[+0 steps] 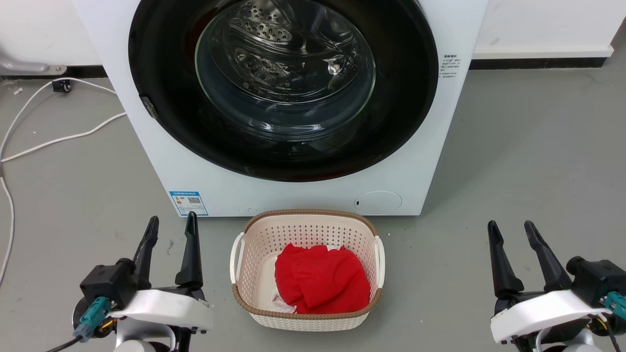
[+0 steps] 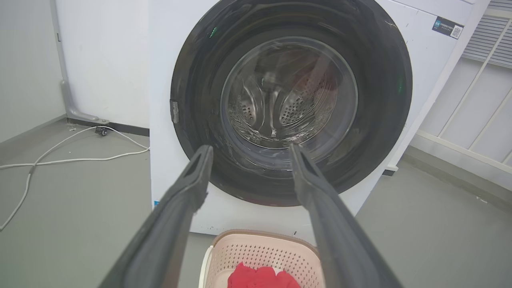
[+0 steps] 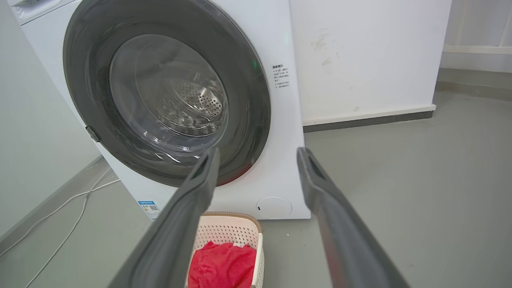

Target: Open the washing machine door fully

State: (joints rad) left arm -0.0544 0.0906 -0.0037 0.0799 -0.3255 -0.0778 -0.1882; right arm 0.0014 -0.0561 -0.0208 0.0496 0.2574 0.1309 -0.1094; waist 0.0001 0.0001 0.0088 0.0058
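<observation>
The white washing machine (image 1: pixel 430 161) stands straight ahead on the grey floor. Its door (image 1: pixel 161 63), a glossy black disc with a clear glass bowl, lies flat against the front. A small grey latch tab (image 1: pixel 148 106) sits on the door's left edge. The door (image 2: pixel 384 104) and the door (image 3: pixel 252 116) also face both wrist cameras. My left gripper (image 1: pixel 169 226) is low at the left, open and empty. My right gripper (image 1: pixel 511 231) is low at the right, open and empty. Both are well short of the machine.
A cream perforated basket (image 1: pixel 254 234) holding red cloth (image 1: pixel 320 283) sits on the floor just in front of the machine, between my grippers. White cables (image 1: pixel 58 139) trail over the floor at the left. A white wall (image 1: pixel 547 24) runs behind.
</observation>
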